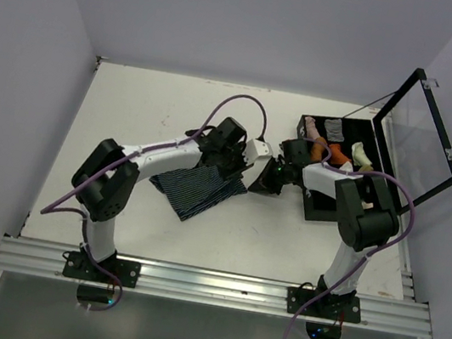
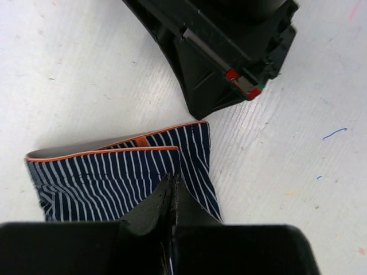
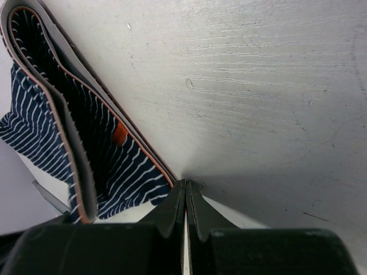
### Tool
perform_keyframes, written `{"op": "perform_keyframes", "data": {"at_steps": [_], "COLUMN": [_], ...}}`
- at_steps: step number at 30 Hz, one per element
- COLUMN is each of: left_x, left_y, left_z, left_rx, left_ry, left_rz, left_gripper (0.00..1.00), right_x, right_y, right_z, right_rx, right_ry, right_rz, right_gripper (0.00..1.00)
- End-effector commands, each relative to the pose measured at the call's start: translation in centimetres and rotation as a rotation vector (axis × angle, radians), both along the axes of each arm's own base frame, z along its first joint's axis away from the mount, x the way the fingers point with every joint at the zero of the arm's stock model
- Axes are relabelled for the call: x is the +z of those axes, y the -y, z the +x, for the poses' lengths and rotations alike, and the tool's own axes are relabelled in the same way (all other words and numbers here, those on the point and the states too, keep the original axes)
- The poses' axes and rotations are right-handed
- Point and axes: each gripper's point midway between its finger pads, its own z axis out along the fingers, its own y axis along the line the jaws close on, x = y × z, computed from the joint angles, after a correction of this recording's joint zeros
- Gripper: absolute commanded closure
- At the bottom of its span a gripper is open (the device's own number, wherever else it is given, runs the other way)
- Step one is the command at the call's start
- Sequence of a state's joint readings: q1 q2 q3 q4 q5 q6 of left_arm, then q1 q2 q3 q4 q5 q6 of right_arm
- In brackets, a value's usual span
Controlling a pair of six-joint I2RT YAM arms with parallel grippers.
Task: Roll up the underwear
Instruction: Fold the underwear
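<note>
The underwear (image 1: 197, 189) is navy with thin white stripes, orange piping and a grey waistband, lying folded on the white table just left of centre. My left gripper (image 1: 235, 169) sits over its right edge. In the left wrist view its fingers are pressed together at the tips (image 2: 172, 179) with striped cloth (image 2: 114, 177) pinched between them. My right gripper (image 1: 261, 178) meets the same corner from the right. In the right wrist view it is shut (image 3: 184, 183) on the waistband's end, and the folded layers (image 3: 69, 132) rise away to the left.
A black case (image 1: 314, 211) stands at the right with its clear lid (image 1: 425, 132) swung open, holding several small items. The right gripper's black body (image 2: 229, 57) fills the top of the left wrist view. Grey walls close in the table.
</note>
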State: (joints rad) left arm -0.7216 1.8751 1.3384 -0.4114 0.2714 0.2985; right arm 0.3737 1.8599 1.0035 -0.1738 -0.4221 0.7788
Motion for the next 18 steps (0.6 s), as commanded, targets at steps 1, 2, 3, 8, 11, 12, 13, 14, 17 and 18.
{"op": "perform_keyframes", "data": {"at_steps": [1, 2, 3, 8, 11, 12, 13, 14, 17, 18], "left_x": [4.2, 4.5, 4.7, 4.4, 3.3, 2.5, 2.2, 1.8, 0.2, -0.6], "left_y": [0.3, 0.3, 0.5, 1.3, 1.8, 2.0, 2.2, 2.3, 2.6, 2.7], "left_z": [-0.5, -0.6, -0.7, -1.1, -1.5, -1.9, -1.9, -2.1, -2.7, -2.8], "left_rx": [-0.018, -0.017, -0.016, -0.024, -0.027, -0.031, -0.033, -0.036, -0.040, -0.035], "left_ry": [0.051, 0.050, 0.048, -0.002, -0.055, -0.083, -0.092, -0.104, -0.145, -0.160], "left_rz": [-0.067, -0.078, -0.087, -0.107, -0.112, -0.114, -0.114, -0.114, -0.120, -0.116], "left_gripper": [1.00, 1.00, 1.00, 1.00, 1.00, 1.00, 1.00, 1.00, 1.00, 1.00], "right_x": [-0.5, -0.4, -0.4, -0.2, -0.1, 0.0, 0.0, 0.0, -0.1, -0.2], "right_y": [-0.1, -0.1, -0.2, -0.5, -0.5, -0.5, -0.4, -0.4, -0.1, -0.2], "right_z": [0.2, 0.2, 0.3, 0.3, 0.2, 0.2, 0.2, 0.2, 0.0, -0.1], "right_rx": [0.005, 0.007, 0.008, 0.012, 0.011, 0.012, 0.014, 0.013, 0.012, 0.015], "right_ry": [-0.001, 0.001, 0.002, 0.006, 0.008, 0.012, 0.013, 0.014, 0.016, 0.016], "right_rz": [-0.011, -0.008, -0.004, 0.007, 0.008, 0.009, 0.008, 0.007, -0.001, -0.001], "right_gripper": [0.97, 0.97, 0.97, 0.97, 0.97, 0.97, 0.97, 0.97, 0.97, 0.97]}}
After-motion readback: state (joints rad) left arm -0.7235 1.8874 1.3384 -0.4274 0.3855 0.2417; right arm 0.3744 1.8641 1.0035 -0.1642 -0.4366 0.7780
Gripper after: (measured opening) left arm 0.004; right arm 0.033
